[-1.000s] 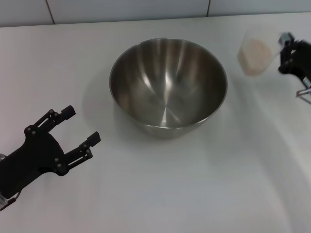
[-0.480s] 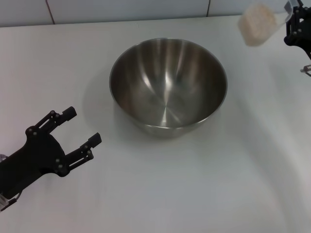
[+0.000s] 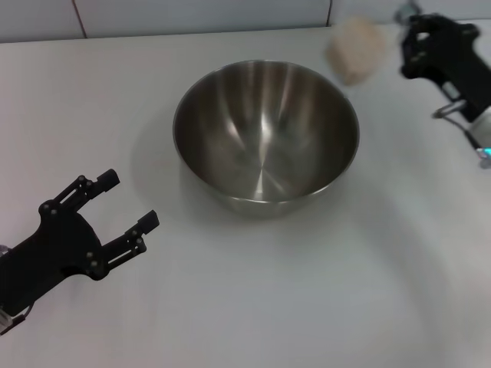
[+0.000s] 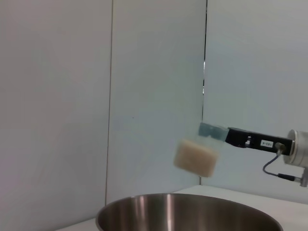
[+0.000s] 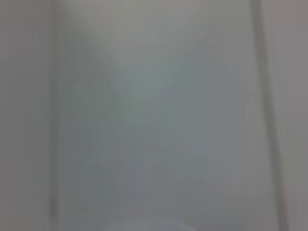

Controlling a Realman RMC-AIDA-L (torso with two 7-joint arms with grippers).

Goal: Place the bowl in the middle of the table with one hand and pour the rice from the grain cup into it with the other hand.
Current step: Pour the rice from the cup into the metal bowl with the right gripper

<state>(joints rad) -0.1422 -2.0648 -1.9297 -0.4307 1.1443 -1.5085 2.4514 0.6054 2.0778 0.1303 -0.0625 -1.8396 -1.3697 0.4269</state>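
Head view: bowl (image 3: 265, 138) sits mid-table (image 3: 307, 291), nothing between it and the left pincer. Right pincer (image 3: 410, 42) pinches the tilted cup (image 3: 357, 47) of rice (image 3: 354, 50), raised beside the bowl's far rim. Left pincer (image 3: 126, 201) spread, empty, near the bowl.

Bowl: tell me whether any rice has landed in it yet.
No. In the head view the bowl shows only bare shiny steel inside, and the rice sits in the cup held by the right claw.
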